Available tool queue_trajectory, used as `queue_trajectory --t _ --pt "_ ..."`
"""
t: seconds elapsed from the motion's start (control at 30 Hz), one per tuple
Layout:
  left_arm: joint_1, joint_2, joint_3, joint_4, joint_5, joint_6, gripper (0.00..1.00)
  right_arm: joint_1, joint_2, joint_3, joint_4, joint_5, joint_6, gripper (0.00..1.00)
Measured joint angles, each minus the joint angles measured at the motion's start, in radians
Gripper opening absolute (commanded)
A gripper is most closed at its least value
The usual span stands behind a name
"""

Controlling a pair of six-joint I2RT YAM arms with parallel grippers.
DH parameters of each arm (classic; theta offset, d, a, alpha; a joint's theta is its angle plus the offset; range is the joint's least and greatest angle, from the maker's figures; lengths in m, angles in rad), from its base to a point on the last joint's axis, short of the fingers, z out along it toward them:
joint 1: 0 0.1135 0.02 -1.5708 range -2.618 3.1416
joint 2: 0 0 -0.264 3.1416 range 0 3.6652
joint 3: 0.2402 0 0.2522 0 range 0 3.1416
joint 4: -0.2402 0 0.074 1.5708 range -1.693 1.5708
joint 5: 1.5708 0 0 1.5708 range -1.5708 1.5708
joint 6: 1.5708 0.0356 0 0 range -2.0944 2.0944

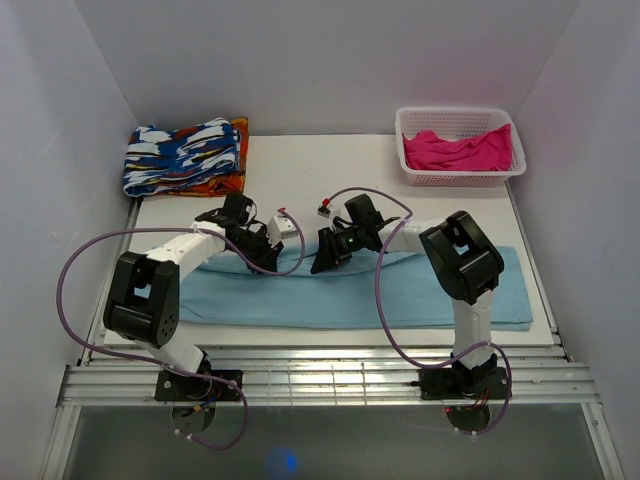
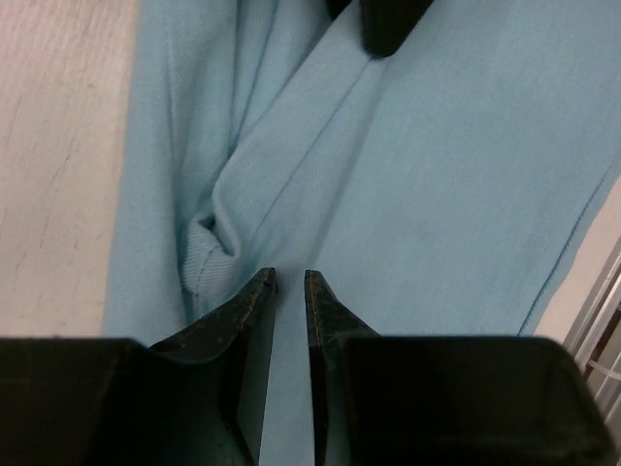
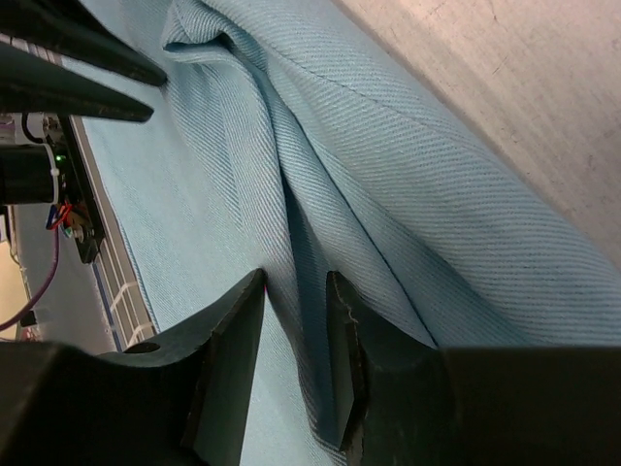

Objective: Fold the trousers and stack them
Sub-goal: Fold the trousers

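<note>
**Limp cloth, best pinched along its far edge**

The trousers (image 1: 360, 295) lie as a long strip across the near table (image 1: 330, 170). I judge them light and limp, best taken by the far-edge fold. My right gripper (image 3: 296, 291) stands part open around a raised fold. My left gripper (image 2: 289, 282) shows a slit-wide gap over cloth, so I cannot tell if it grips. I cannot make out the waistband.

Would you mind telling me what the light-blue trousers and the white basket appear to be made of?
The trousers: soft woven cloth, perhaps cotton twill, matte; fine diagonal ribs and limp folds. The basket: probably moulded plastic, white; stiff lattice walls.
</note>
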Motion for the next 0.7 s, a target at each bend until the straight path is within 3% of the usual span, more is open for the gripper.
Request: queue_trajectory --t 0.3,0.47,0.7 --pt "0.049 0.013 0.007 0.028 -0.024 -0.021 0.32 0.0 0.0 0.0 0.0 -0.002 -0.001 0.39" --pt "0.059 0.015 0.007 0.041 -0.023 -0.027 0.43 0.0 0.0 0.0 0.0 -0.005 0.0 0.4" --pt "0.06 0.052 0.029 0.067 -0.019 -0.051 0.46 0.002 0.0 0.0 0.0 -0.005 0.0 0.4"
